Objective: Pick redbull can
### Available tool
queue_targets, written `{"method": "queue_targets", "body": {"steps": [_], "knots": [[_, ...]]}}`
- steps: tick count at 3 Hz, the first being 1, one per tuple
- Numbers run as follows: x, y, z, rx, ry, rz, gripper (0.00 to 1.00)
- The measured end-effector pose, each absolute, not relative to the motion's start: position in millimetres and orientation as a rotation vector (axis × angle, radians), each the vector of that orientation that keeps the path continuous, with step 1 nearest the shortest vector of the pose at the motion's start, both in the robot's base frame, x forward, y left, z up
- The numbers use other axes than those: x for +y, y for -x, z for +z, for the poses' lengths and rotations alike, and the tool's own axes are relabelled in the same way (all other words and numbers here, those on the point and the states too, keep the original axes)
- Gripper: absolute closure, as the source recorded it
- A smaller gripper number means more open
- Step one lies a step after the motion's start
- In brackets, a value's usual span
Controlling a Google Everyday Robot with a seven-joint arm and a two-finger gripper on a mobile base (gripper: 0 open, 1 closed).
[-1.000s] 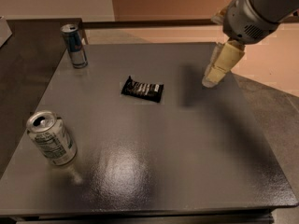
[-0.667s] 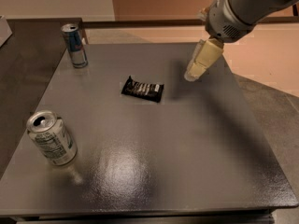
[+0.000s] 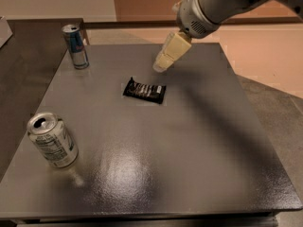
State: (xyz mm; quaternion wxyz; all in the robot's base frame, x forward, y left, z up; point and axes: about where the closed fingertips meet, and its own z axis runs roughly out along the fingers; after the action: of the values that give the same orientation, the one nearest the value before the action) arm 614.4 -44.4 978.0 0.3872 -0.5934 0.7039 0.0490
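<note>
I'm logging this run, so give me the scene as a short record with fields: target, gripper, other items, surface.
target: redbull can, upright, far left corner of the table
gripper: gripper, above the far middle of the table, right of the redbull can, well apart from it
other items: silver-white can, upright, near left; dark snack packet, flat, near the centre
surface: grey table

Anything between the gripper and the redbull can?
Camera view: only bare grey tabletop between the gripper, hovering over its far middle, and the slim blue-and-silver metal redbull can.
</note>
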Motion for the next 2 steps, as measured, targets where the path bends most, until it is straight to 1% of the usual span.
{"method": "queue_targets", "body": {"steps": [2], "knots": [[23.0,-636.4,986.4,1.766,1.366,0.228,0.00]]}}
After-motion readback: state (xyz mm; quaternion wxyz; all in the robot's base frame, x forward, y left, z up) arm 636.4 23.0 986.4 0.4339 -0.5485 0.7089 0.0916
